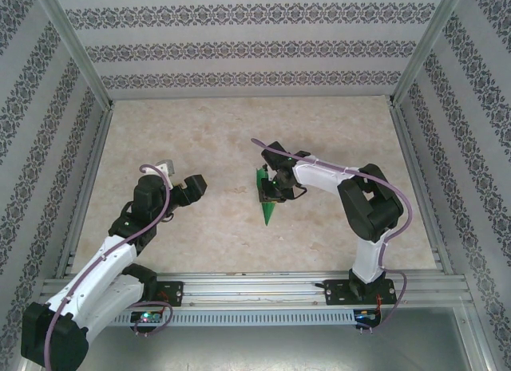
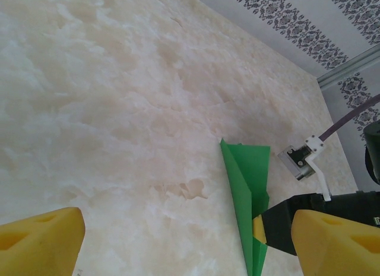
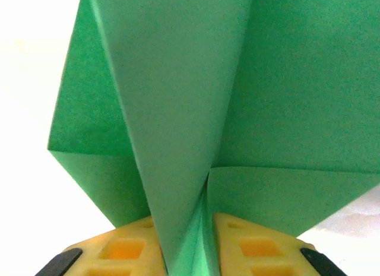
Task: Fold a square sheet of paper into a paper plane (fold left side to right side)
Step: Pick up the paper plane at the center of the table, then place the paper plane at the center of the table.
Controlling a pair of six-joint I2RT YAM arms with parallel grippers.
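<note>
Right claw [image 3: 187, 240] gripping the paper plane [image 3: 178, 110] at its centre crease.
Its yellow pads are clenching on the green dart's folded keel, with the wings spreading beyond them. The dart is sitting over the middle of the table [image 1: 239, 132], nose toward the arm bases. The left claw [image 1: 190, 187] is hanging released, well apart to the left. The folding is looking nearly finished to me. The next move is calling for a firm squeeze along the crease, then a clean let-go.

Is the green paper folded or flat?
Folded. The paper plane is a narrow pointed dart, with layered creases in the right wrist view.
</note>
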